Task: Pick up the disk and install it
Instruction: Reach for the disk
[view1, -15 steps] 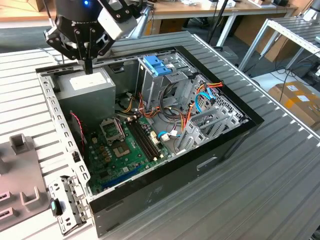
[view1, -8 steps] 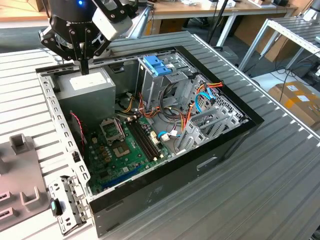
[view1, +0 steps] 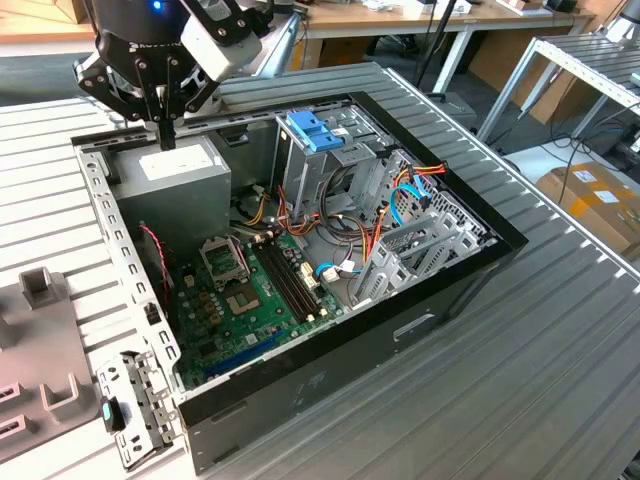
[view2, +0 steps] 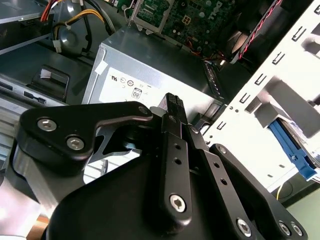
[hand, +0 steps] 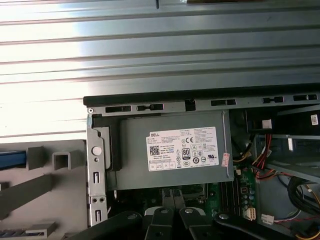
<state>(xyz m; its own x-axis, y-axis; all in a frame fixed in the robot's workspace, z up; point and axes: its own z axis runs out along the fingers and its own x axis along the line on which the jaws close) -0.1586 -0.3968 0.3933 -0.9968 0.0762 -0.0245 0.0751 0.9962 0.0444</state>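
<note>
The tool hangs over the back corner of the open computer case. Its two fingers are pressed together and there is nothing between them. The tips point down at the big grey power box, just above its top with the white sticker. They are very near it, but I cannot tell if they touch it.

The disk is not in the case. In the second wrist view, its light blue rail peeks out past the side wall of the case, well away from the tool. Most of the disk is hidden there.

In the exterior view, the case lies flat on the grey ribbed bench. A green board covers part of its floor. A tall metal cage with a blue latch on top stands in the middle.
</note>
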